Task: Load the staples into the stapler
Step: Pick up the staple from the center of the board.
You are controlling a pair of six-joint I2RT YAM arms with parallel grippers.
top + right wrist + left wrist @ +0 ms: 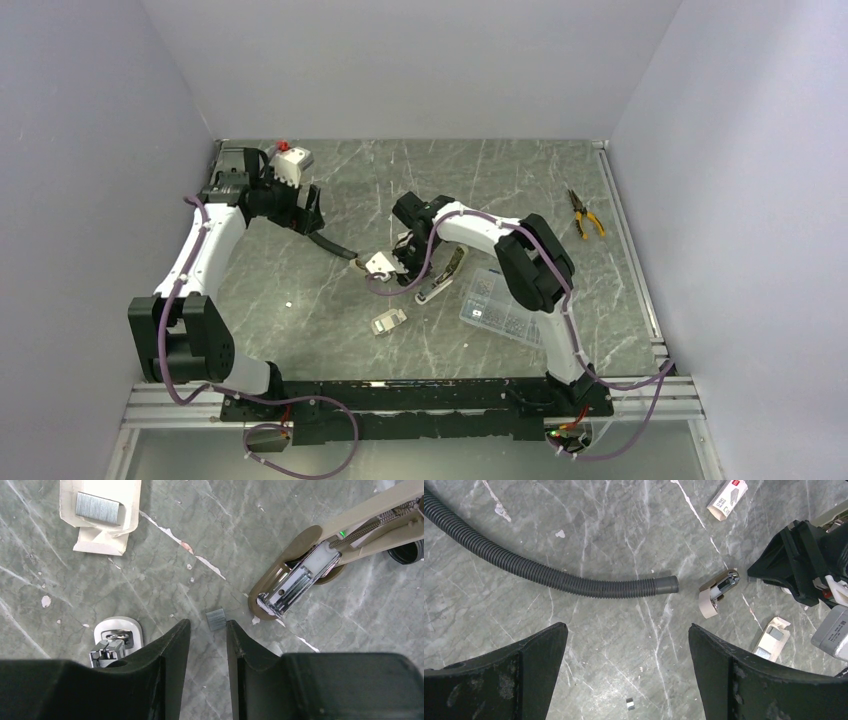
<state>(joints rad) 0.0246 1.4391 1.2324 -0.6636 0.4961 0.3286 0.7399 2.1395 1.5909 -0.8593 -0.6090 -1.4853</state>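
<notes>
Stapler [441, 276] lies hinged open just right of the right gripper [400, 265] in the top view, probably to bare its channel for loading. The left gripper [305, 215] hangs well off to that hand's left, seemingly parked out of the way. From the left wrist, its fingers stand wide apart over the tabletop [520, 180], a corrugated hose [574, 580] ahead of them. From the right wrist, the fingers are a narrow gap apart and clamp nothing. A short strip of staples [216, 619] lies just ahead between the tips, likely the next pick, with an opened staple box [100, 510] ahead-left and the stapler's channel ahead-right. Grey veined stone, flecked white, forms the surface, and plain pale walls [420, 60] enclose it.
</notes>
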